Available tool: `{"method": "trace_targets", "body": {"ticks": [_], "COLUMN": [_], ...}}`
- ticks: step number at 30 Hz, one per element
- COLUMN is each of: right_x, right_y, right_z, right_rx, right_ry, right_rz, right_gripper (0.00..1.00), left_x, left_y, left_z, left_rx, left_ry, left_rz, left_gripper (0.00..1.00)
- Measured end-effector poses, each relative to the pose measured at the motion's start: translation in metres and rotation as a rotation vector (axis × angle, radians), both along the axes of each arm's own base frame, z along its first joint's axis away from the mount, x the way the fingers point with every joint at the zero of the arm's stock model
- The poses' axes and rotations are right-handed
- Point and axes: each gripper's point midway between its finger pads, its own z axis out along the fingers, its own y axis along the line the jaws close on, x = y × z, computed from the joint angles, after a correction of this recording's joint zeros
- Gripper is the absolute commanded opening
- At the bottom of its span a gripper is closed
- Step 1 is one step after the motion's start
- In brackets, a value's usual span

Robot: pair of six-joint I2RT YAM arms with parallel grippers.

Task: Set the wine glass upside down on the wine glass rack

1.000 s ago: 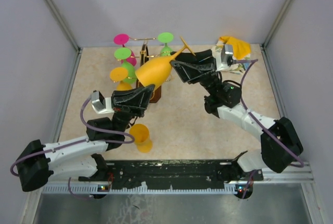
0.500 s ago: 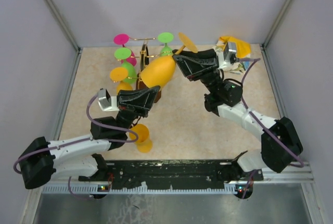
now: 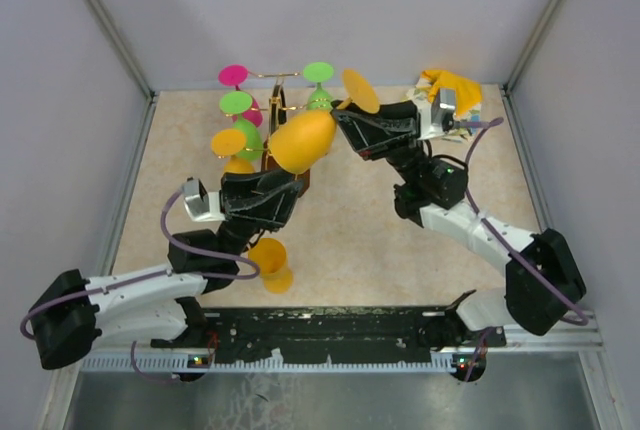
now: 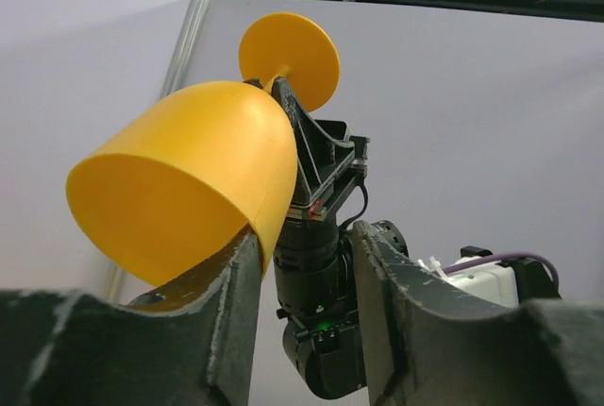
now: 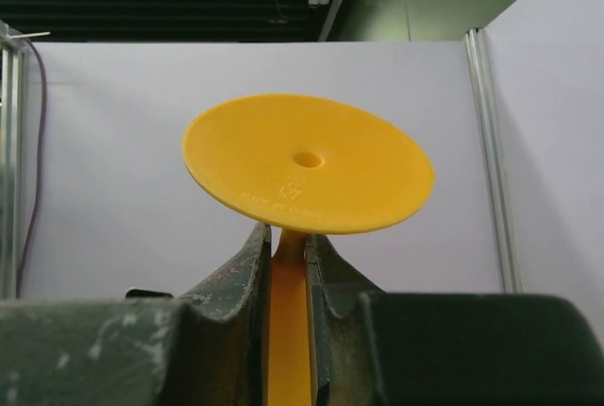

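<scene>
Right wrist view shows the right claw [image 5: 288, 247] squeezing the orange wine glass [image 5: 307, 162] by the stem. Only the top view shows it tilted beside the wine glass rack [image 3: 277, 100], close to the open left claw [image 3: 288, 188].

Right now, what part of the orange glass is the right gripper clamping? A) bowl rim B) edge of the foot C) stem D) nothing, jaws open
C: in the right wrist view the right gripper is shut on the stem of the orange glass, just under its round foot.
</scene>
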Motion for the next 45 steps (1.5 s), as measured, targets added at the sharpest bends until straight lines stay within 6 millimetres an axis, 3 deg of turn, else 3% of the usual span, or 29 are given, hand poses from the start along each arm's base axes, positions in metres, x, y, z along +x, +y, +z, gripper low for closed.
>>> {"method": "trace_targets", "body": {"ticks": [3,7,13,17,23,30,34,37,41,45], "right_x": [-0.002,0.003,0.040,0.076,0.112,0.126,0.129,0.128,0.131,0.137], "right_y": [-0.005,-0.014,-0.034,-0.046,-0.070,-0.089,-0.087,-0.078,-0.064,-0.048], "right_z": [0.005,0.011,0.006,-0.013,-0.053,-0.105,-0.142,-0.167,-0.184,-0.199], "right_rx": [0.005,0.000,-0.054,-0.172,-0.384,-0.571,-0.661,-0.716,-0.746,-0.766], "right_ry": [-0.034,-0.053,0.003,0.102,0.218,0.289,0.317,0.312,0.284,0.254], "right_rz": [-0.047,-0.131,-0.325,-0.516,-0.781,-0.918,-0.911,-0.868,-0.812,-0.754], "right_gripper": [0.00,0.00,0.00,0.00,0.00,0.00,0.00,0.00,0.00,0.00], "left_x": [-0.004,-0.005,0.005,0.030,0.066,0.130,0.177,0.201,0.214,0.212], "left_y": [0.004,0.005,-0.005,-0.023,-0.039,-0.059,-0.040,-0.021,-0.003,0.012], "left_z": [0.000,-0.003,-0.019,-0.022,0.008,0.032,0.015,-0.001,-0.011,-0.022], "left_rx": [0.003,0.017,0.112,0.258,0.403,0.598,0.697,0.751,0.782,0.796], "left_ry": [-0.014,-0.015,0.013,0.091,0.146,0.219,0.277,0.318,0.344,0.356], "left_rz": [0.003,0.013,0.055,0.137,0.289,0.461,0.530,0.572,0.596,0.610], "left_gripper": [0.67,0.71,0.68,0.66,0.65,0.69,0.69,0.69,0.69,0.70]}}
